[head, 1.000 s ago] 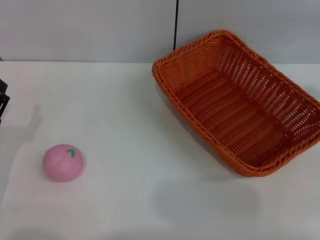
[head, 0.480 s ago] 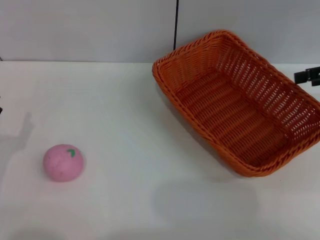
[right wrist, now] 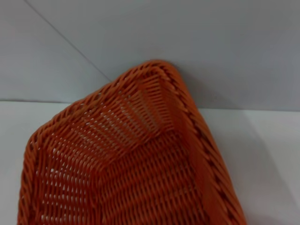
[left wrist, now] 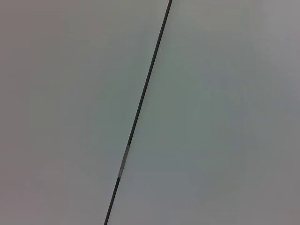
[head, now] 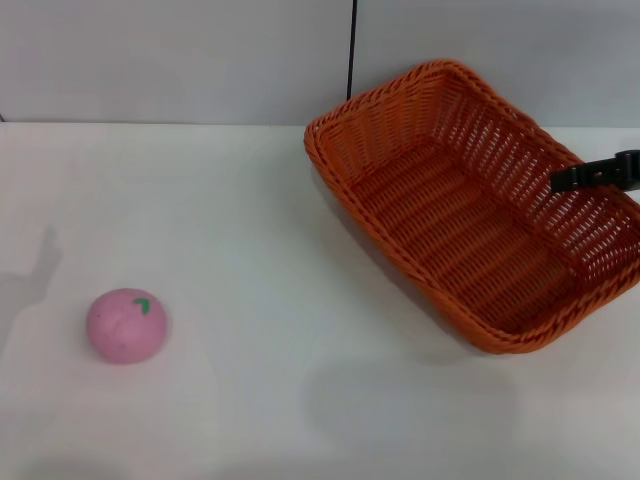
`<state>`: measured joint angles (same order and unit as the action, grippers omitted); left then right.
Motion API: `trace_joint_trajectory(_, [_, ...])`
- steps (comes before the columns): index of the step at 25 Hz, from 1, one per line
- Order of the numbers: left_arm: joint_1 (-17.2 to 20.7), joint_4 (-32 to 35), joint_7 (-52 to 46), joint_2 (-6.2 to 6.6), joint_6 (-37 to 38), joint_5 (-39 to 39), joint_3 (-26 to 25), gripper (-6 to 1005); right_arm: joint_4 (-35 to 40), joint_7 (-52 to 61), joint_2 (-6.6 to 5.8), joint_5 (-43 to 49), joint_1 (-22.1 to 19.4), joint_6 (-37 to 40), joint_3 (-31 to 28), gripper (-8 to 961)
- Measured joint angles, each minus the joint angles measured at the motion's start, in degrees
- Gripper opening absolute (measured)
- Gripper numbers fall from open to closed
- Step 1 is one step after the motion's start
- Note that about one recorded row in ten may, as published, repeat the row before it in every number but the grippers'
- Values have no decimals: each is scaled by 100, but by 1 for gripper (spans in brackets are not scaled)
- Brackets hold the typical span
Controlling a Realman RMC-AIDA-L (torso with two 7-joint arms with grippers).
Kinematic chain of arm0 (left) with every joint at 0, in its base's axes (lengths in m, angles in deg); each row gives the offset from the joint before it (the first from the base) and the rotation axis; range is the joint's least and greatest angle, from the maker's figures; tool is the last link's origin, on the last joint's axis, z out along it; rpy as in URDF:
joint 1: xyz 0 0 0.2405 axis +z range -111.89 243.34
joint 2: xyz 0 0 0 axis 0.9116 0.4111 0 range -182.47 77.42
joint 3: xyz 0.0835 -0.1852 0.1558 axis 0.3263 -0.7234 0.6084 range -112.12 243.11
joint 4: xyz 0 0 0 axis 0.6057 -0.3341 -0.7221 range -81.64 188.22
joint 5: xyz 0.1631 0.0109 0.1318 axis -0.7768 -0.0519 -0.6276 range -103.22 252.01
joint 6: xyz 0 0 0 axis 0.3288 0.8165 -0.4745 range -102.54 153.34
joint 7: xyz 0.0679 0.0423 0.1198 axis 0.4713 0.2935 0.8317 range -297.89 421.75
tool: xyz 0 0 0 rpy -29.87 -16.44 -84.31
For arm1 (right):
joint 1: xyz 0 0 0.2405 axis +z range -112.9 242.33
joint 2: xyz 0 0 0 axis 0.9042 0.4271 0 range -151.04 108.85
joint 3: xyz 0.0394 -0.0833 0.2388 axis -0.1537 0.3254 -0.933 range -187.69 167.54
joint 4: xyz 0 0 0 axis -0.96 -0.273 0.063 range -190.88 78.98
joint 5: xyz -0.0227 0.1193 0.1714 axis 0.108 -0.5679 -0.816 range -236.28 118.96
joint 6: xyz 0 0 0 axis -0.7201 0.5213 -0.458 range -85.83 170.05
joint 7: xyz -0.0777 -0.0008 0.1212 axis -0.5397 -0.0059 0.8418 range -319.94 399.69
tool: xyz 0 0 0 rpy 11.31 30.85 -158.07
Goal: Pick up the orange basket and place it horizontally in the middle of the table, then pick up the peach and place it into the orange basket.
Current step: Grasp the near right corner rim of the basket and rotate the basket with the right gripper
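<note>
Sitting askew toward the table's (head: 260, 200) far right corner, the orange basket (head: 470, 220) is unlifted, so the first step is in hand. Right gripper (head: 598, 174) hangs over its right rim; whether released or clenched I cannot tell. Next it likely must drop onto that rim and grasp. The peach (head: 126, 325) waits near the left front edge, with broad bare room mid-table for setting down. Left arm is unseen

A plain, pale grey, smooth flat surface (left wrist: 220, 117) is shown across the whole left wrist view. It is crossed by a thin, straight dark seam line (left wrist: 140, 108) running slantwise from one edge to the opposite one. A short lighter stretch is seen along that line.
</note>
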<state>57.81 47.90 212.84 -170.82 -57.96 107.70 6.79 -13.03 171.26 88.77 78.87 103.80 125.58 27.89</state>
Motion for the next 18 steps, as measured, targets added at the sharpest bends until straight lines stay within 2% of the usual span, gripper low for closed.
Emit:
trace_joint_trajectory(5, [23, 59, -4, 9, -5, 2, -3, 812, -214, -95, 80, 9, 16, -387, 12, 663])
trace_joint_trajectory(14, [62, 100, -10, 8, -2, 35, -35, 812, -422, -286, 91, -19, 44, -511, 11, 646])
trace_joint_trajectory(18, [63, 100, -10, 8, 22, 36, -36, 812, -426, -289, 95, -23, 47, -511, 14, 564])
